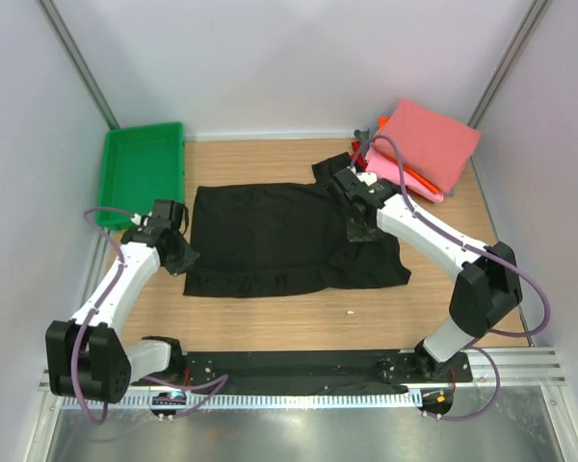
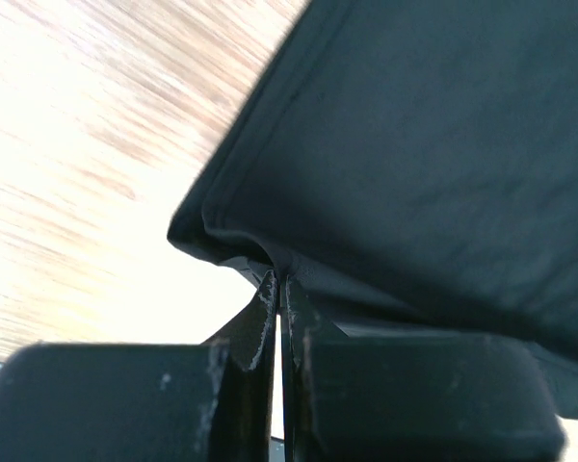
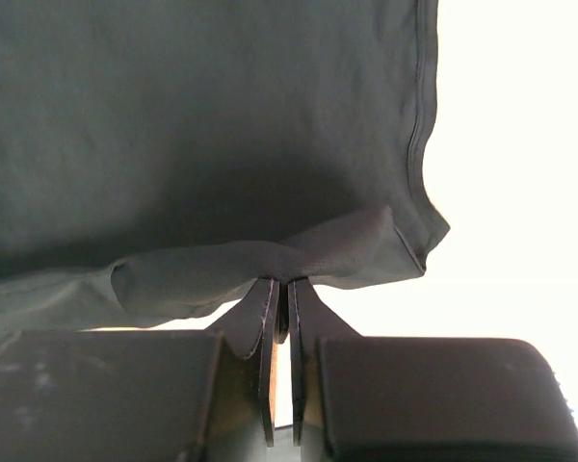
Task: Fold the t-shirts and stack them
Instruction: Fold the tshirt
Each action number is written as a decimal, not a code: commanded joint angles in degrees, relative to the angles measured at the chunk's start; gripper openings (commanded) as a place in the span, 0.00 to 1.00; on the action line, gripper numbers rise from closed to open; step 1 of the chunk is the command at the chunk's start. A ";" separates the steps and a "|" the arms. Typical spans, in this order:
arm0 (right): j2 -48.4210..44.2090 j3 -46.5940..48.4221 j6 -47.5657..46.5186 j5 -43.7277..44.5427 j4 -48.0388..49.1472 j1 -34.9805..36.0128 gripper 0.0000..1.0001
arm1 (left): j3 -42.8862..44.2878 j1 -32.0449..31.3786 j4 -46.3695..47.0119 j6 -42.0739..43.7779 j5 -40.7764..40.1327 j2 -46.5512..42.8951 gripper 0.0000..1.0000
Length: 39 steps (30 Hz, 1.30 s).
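The black t-shirt [image 1: 270, 239] lies spread on the wooden table, partly folded, with bunched cloth at its right side. My left gripper [image 1: 185, 258] is shut on the shirt's lower left corner; in the left wrist view the jaws [image 2: 277, 281] pinch the hem of the black cloth [image 2: 414, 164]. My right gripper [image 1: 358, 229] is shut on the shirt's right part; in the right wrist view the jaws [image 3: 280, 285] pinch a fold of black cloth [image 3: 222, 144]. A stack of folded shirts, salmon-pink [image 1: 429, 142] on top with pink, red and grey below, sits at the back right.
A green plastic tray [image 1: 144, 168] stands at the back left corner. White walls close in the table on three sides. A small white speck [image 1: 350, 312] lies on the wood near the front.
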 commanded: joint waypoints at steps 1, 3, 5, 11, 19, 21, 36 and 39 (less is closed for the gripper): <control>0.93 4.28 -3.60 -0.19 1.54 -1.78 0.01 | 3.32 2.16 2.35 3.24 1.16 1.64 0.00; 1.89 5.77 -4.21 -0.28 1.54 -2.83 0.01 | 4.20 3.13 2.35 3.94 1.07 3.13 0.00; 2.60 7.44 -5.18 -0.37 1.28 -3.62 0.01 | 5.34 3.83 2.35 4.64 0.89 4.10 0.00; 6.02 10.61 -7.11 -0.81 1.02 -4.68 0.01 | 7.98 4.36 3.22 5.70 1.33 8.49 0.00; 9.81 13.60 -8.26 -0.90 0.93 -5.47 0.01 | 10.35 4.28 3.93 6.75 1.07 14.03 0.00; 10.68 14.04 -8.52 -0.98 1.01 -5.56 0.01 | 10.71 4.45 4.10 6.76 0.89 15.09 0.00; 16.74 16.50 -10.28 -0.10 3.12 -6.70 0.01 | 15.36 5.51 2.17 7.02 -1.57 23.43 0.00; 19.56 17.99 -10.72 0.25 3.30 -7.05 0.02 | 16.94 5.51 1.56 7.02 -1.22 26.69 0.04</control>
